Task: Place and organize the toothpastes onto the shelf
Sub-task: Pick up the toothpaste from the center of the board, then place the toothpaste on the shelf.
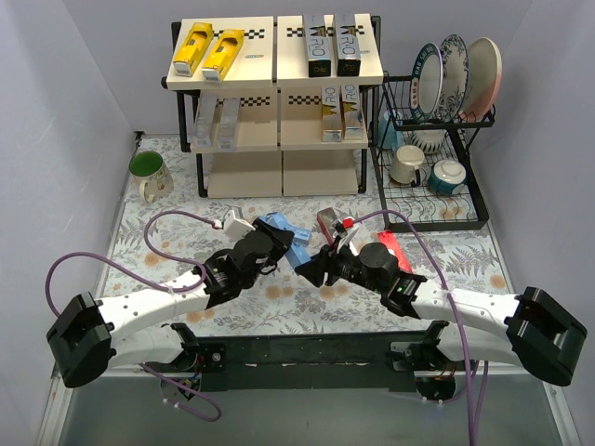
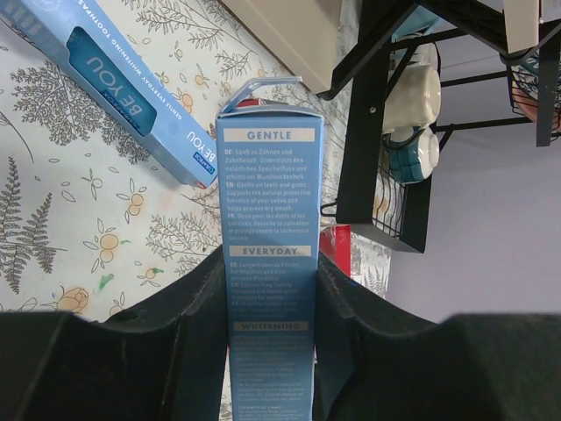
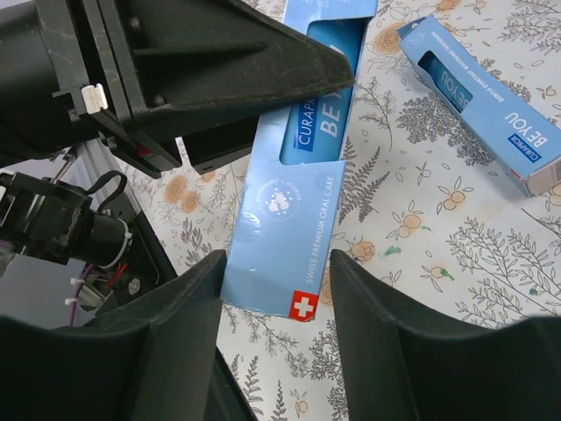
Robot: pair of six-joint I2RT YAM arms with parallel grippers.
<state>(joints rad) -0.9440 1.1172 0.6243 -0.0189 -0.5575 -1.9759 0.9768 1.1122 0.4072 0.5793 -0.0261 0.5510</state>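
Note:
My left gripper (image 2: 272, 259) is shut on a blue toothpaste carton (image 2: 272, 289), held low over the table (image 1: 297, 253). My right gripper (image 3: 279, 272) stands open around that carton's free end (image 3: 289, 210); its left finger (image 3: 188, 324) meets a corner and the right finger (image 3: 386, 324) stands apart. In the top view the two grippers (image 1: 279, 243) (image 1: 316, 265) meet mid-table. A second blue carton (image 2: 114, 88) lies flat nearby. The shelf (image 1: 279, 93) at the back holds yellow cartons (image 1: 209, 48), black ones (image 1: 330, 42), silver-grey ones (image 1: 214, 121) and gold-white ones (image 1: 342, 111).
A red carton (image 1: 392, 253) and a silver-and-red one (image 1: 330, 221) lie on the floral cloth beside my right arm. The black wire dish rack (image 1: 437, 204) with plates and mugs stands at the right, and a green mug (image 1: 149, 172) sits at the left.

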